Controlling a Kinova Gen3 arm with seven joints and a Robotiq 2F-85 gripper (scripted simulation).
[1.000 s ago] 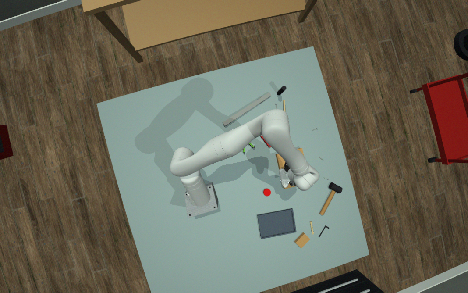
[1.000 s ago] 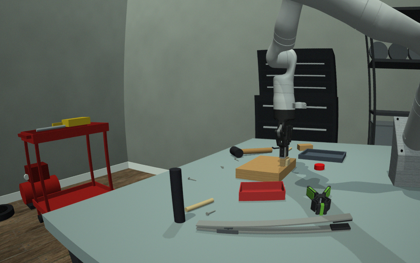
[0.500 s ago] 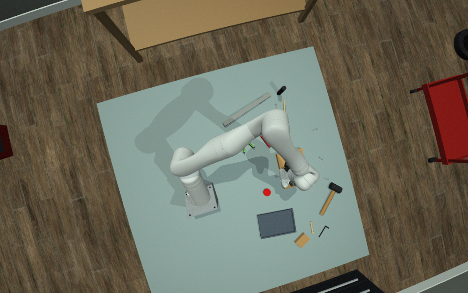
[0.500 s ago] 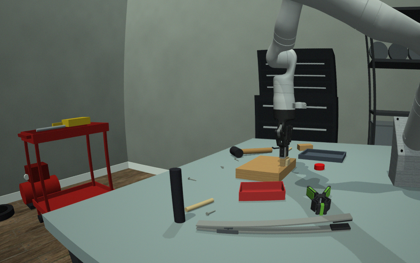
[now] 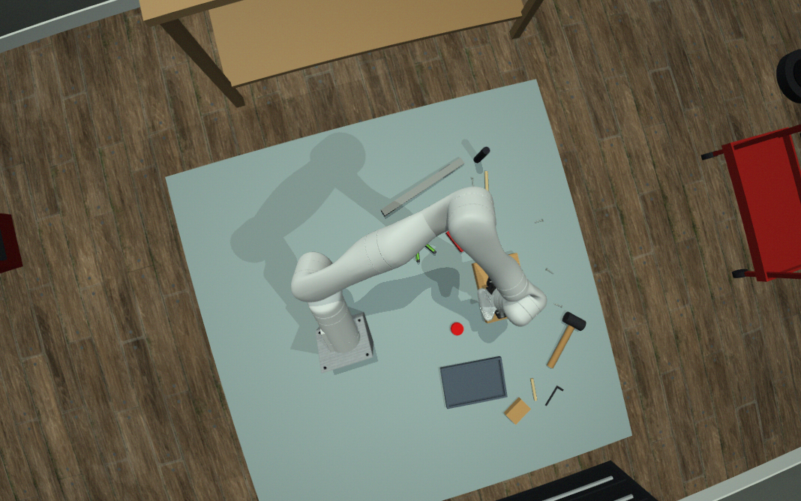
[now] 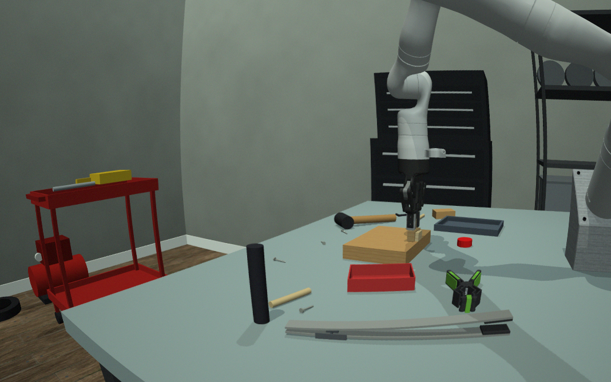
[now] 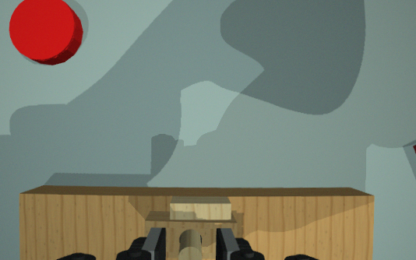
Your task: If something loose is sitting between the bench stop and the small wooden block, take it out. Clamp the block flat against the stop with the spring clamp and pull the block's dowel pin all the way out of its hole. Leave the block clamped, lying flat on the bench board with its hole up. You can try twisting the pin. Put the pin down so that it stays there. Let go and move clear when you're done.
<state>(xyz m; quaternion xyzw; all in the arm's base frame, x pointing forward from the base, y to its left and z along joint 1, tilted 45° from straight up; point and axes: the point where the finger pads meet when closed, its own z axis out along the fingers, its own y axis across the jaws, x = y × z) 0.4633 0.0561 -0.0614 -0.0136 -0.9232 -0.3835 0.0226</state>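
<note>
Presently: fingers (image 6: 410, 220) parted astride upright dowel pin (image 7: 190, 245), gripping nothing | small wooden block (image 6: 411, 236) (image 7: 156, 226): on bench board (image 5: 481, 274) (image 6: 376, 241) (image 7: 78, 222), toward desk (image 5: 354, 425) (image 6: 180, 342) (image 7: 117, 128) edge facing red cart (image 5: 767, 206) (image 6: 101, 193) | spring clamp (image 5: 430, 249) (image 6: 466, 294): unattached, further inboard from that edge.

Between the earlier pictures and now, any change in the top and exterior views is too small to tell. If the gripper (image 5: 495, 300) (image 6: 411, 227) (image 7: 191, 247), at three o'clock from the tabletop's middle as seen from above, has shifted, it cannot be made out.
</note>
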